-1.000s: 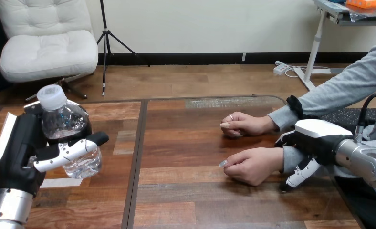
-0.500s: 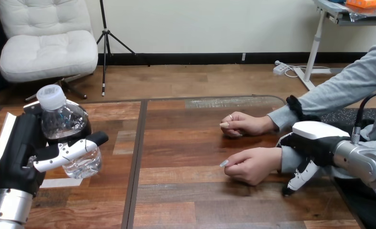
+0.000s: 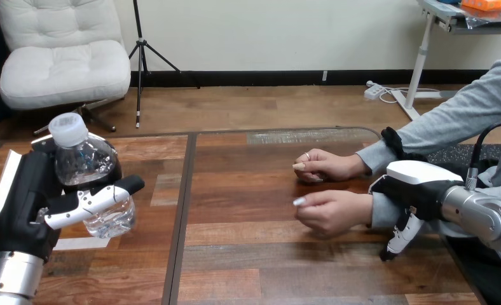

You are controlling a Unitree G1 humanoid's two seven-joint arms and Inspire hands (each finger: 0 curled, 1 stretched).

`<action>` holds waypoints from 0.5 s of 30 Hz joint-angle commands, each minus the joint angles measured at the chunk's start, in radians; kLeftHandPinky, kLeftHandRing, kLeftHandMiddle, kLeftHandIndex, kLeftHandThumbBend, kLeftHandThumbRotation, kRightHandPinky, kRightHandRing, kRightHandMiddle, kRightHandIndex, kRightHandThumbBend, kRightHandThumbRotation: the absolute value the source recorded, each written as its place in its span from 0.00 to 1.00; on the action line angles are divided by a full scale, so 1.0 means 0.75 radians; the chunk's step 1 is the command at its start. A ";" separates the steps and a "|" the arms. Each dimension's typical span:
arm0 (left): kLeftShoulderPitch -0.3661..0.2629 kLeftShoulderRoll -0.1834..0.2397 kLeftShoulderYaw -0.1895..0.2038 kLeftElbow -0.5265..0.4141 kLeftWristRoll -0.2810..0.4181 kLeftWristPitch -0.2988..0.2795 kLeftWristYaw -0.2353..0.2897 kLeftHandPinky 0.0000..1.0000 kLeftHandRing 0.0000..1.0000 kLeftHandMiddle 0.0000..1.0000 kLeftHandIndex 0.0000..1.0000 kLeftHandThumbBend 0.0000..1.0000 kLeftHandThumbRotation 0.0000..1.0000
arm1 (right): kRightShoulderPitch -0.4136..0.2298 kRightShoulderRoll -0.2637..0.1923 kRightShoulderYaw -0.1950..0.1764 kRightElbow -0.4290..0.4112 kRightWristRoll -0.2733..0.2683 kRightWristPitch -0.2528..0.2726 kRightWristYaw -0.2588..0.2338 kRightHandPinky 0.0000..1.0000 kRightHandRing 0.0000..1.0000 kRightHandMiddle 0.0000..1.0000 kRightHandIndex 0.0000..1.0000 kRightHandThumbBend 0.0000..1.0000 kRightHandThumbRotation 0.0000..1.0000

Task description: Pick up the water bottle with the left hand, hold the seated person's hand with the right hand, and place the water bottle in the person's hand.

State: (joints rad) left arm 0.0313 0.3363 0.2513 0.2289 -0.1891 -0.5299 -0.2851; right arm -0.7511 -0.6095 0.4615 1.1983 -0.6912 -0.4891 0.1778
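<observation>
Since a second ago the person's nearer hand [image 3: 329, 213] has lifted slightly; our right hand [image 3: 419, 185] lies over its wrist, and we cannot tell whether it grips. Well left of it, our left hand [image 3: 28, 190] wraps the upright water bottle [image 3: 82, 159] above the wooden table [image 3: 254, 267].

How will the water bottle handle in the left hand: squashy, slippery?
Probably squashy: the water bottle looks like thin clear plastic. Possibly slippery, though the left hand has fingers curled round its body. Round, so likely rolls if dropped.
</observation>
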 commanded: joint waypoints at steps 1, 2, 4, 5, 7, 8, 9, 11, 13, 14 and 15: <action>-0.066 0.008 0.019 -0.066 -0.022 -0.043 -0.003 0.26 0.33 0.37 0.40 0.65 0.00 | -0.065 0.049 -0.004 -0.022 0.025 -0.016 0.009 0.48 0.51 0.57 0.57 0.95 0.01; -0.066 0.008 0.020 -0.069 -0.019 -0.039 0.000 0.26 0.33 0.37 0.40 0.65 0.00 | -0.065 0.050 -0.006 -0.020 0.030 -0.014 0.010 0.48 0.51 0.56 0.56 0.94 0.01; -0.064 0.006 0.020 -0.076 -0.016 -0.031 0.006 0.26 0.33 0.37 0.40 0.65 0.00 | -0.065 0.051 -0.007 -0.017 0.038 -0.011 0.013 0.46 0.49 0.54 0.55 0.94 0.00; -0.064 0.006 0.020 -0.076 -0.014 -0.030 0.009 0.26 0.33 0.37 0.40 0.65 0.00 | -0.064 0.051 -0.010 -0.016 0.044 -0.013 0.014 0.45 0.48 0.54 0.54 0.93 0.00; -0.065 0.005 0.021 -0.075 -0.011 -0.032 0.012 0.26 0.33 0.37 0.40 0.65 0.00 | -0.064 0.051 -0.013 -0.016 0.051 -0.016 0.016 0.43 0.46 0.51 0.52 0.92 0.00; -0.065 0.006 0.021 -0.075 -0.009 -0.032 0.013 0.26 0.33 0.37 0.40 0.65 0.00 | -0.064 0.051 -0.014 -0.016 0.054 -0.015 0.014 0.43 0.46 0.51 0.52 0.92 0.00; -0.064 0.006 0.021 -0.076 -0.007 -0.033 0.014 0.26 0.33 0.37 0.40 0.65 0.00 | -0.063 0.050 -0.014 -0.016 0.056 -0.015 0.013 0.41 0.44 0.50 0.50 0.91 0.00; -0.062 0.005 0.021 -0.082 -0.008 -0.027 0.017 0.26 0.33 0.37 0.40 0.65 0.00 | -0.062 0.050 -0.015 -0.016 0.059 -0.016 0.006 0.39 0.43 0.49 0.49 0.91 0.00; -0.060 0.003 0.021 -0.087 -0.011 -0.019 0.019 0.26 0.33 0.37 0.40 0.65 0.00 | -0.061 0.050 -0.016 -0.015 0.061 -0.017 -0.002 0.38 0.41 0.48 0.48 0.90 0.00; -0.060 0.003 0.021 -0.086 -0.013 -0.019 0.018 0.26 0.33 0.37 0.40 0.65 0.00 | -0.060 0.051 -0.019 -0.015 0.064 -0.016 -0.006 0.37 0.41 0.47 0.48 0.90 0.00; -0.061 0.003 0.022 -0.085 -0.014 -0.021 0.017 0.26 0.33 0.37 0.40 0.66 0.00 | -0.059 0.051 -0.021 -0.015 0.066 -0.014 -0.009 0.36 0.40 0.46 0.47 0.89 0.00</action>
State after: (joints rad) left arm 0.0313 0.3363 0.2513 0.2288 -0.1887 -0.5303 -0.2838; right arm -0.7517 -0.5954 0.4614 1.1983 -0.6659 -0.4894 0.1836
